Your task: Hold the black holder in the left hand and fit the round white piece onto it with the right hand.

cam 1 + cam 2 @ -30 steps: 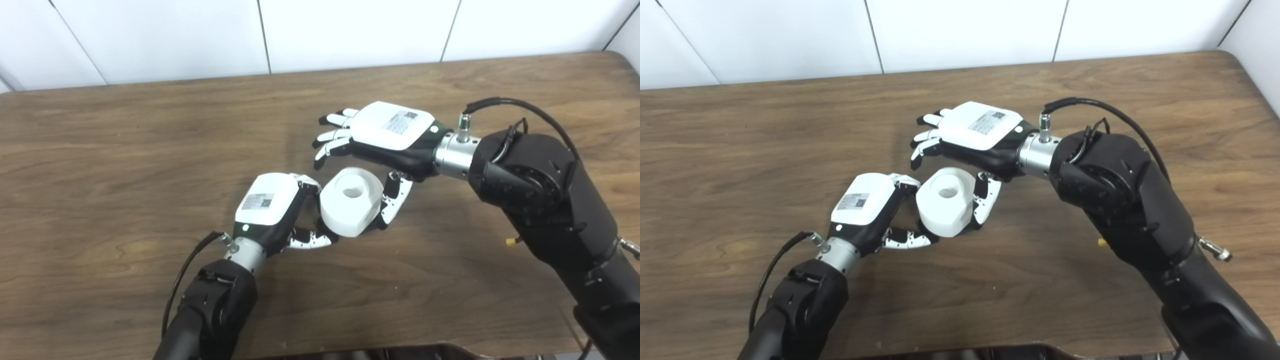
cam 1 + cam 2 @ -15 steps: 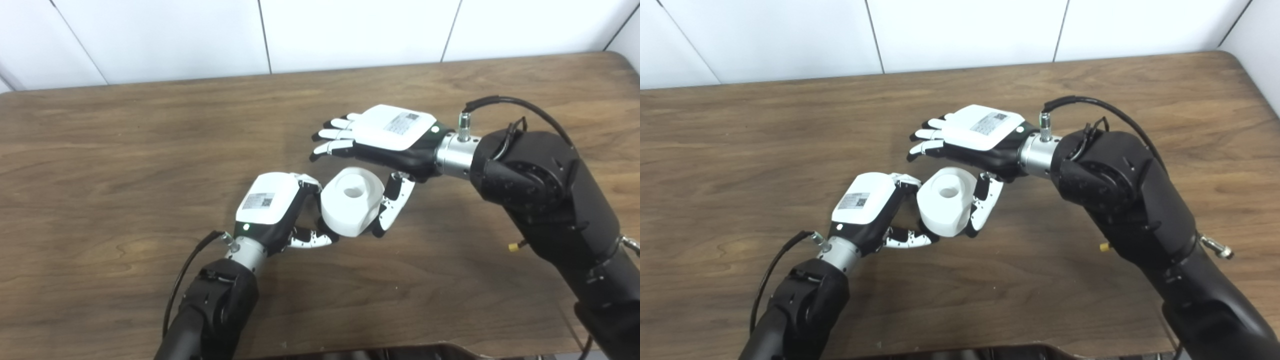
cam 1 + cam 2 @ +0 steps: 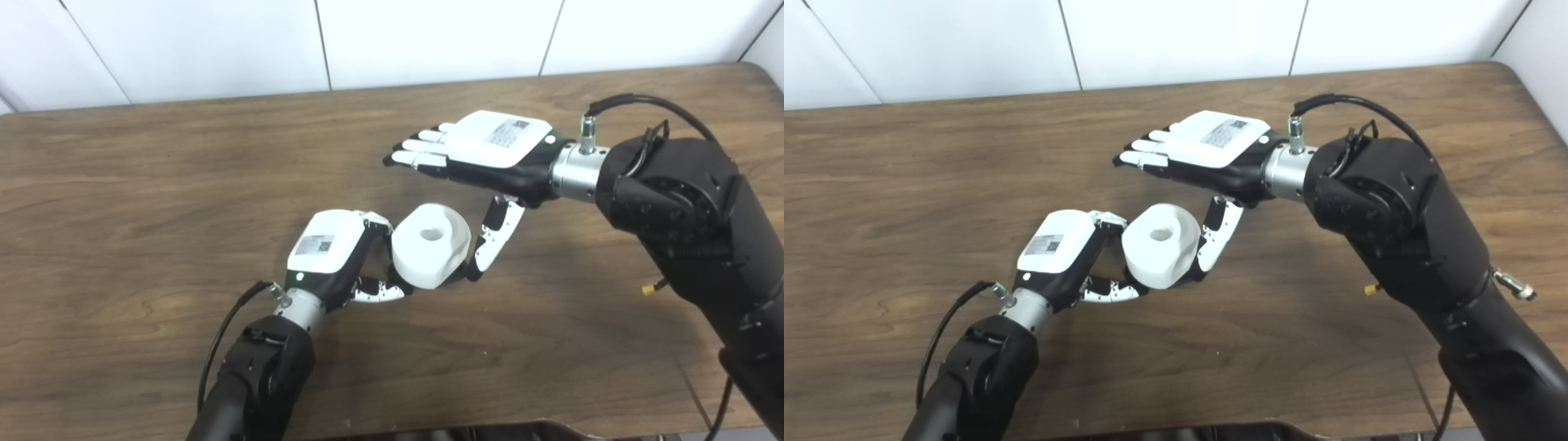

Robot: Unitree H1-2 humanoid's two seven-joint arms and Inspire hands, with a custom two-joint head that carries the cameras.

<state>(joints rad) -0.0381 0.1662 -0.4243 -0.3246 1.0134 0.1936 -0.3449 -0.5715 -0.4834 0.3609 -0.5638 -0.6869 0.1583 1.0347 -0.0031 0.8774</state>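
The left hand (image 3: 331, 254) holds the black holder under the white piece (image 3: 430, 245) just right of its palm, while the right hand (image 3: 490, 150), fingers spread flat, hovers above with its thumb beside the piece.

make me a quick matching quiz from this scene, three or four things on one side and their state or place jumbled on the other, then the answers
Things:
1. left hand
2. right hand
3. round white piece
4. table

States or places:
A. brown wood, under everything
B. between the two hands, hole facing up
C. fingers stretched flat, thumb pointing down
D. closed on the black holder under the white piece

Pairs: 1-D, 2-C, 3-B, 4-A
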